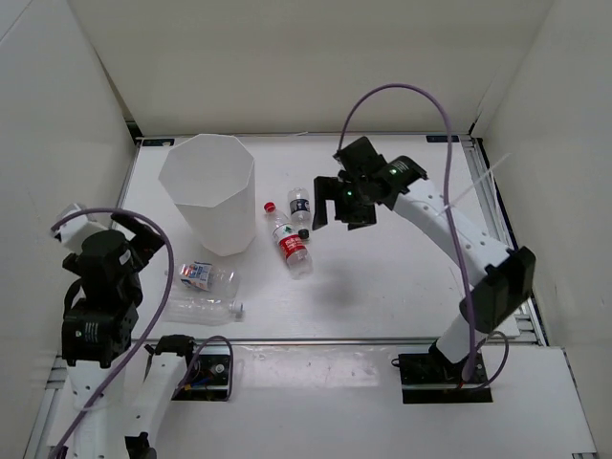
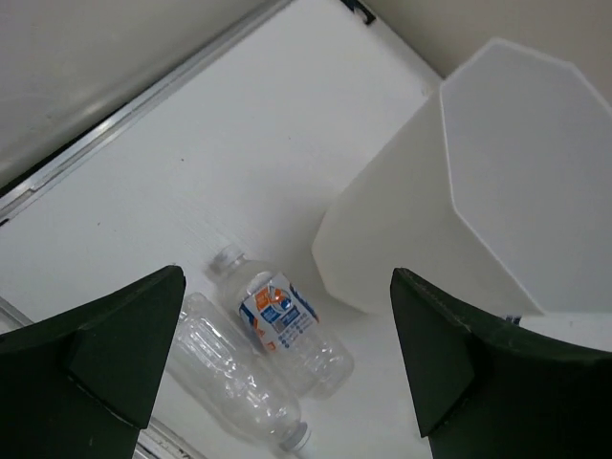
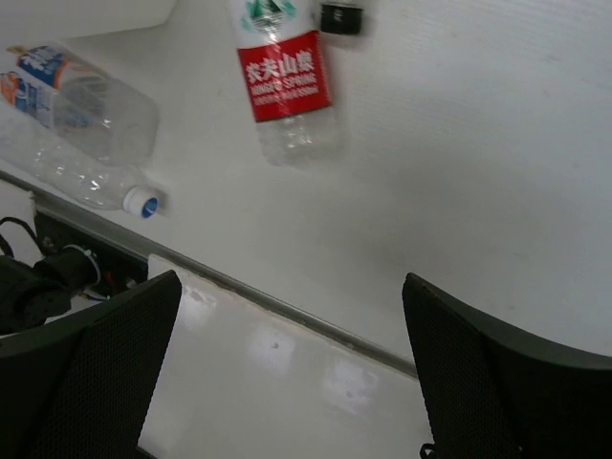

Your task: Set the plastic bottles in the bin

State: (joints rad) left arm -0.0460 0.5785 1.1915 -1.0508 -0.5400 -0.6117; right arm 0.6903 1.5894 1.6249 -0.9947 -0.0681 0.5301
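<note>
- My left gripper (image 1: 148,241) sat at the left edge, jaws wide apart and empty.
- A blue-labelled bottle (image 1: 199,274) and a bare bottle (image 1: 201,308) lay side by side, lower left, just below the bin (image 1: 215,225).
- A red-labelled bottle (image 1: 294,247) and a dark-labelled bottle (image 1: 299,204) lay at centre, right of the bin.
- My right gripper (image 1: 337,215) hung beside them — jaws spread, holding nothing.

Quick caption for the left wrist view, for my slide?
Open left claw over a blue-labelled bottle and a clear bottle lying beside the white bin.
</note>
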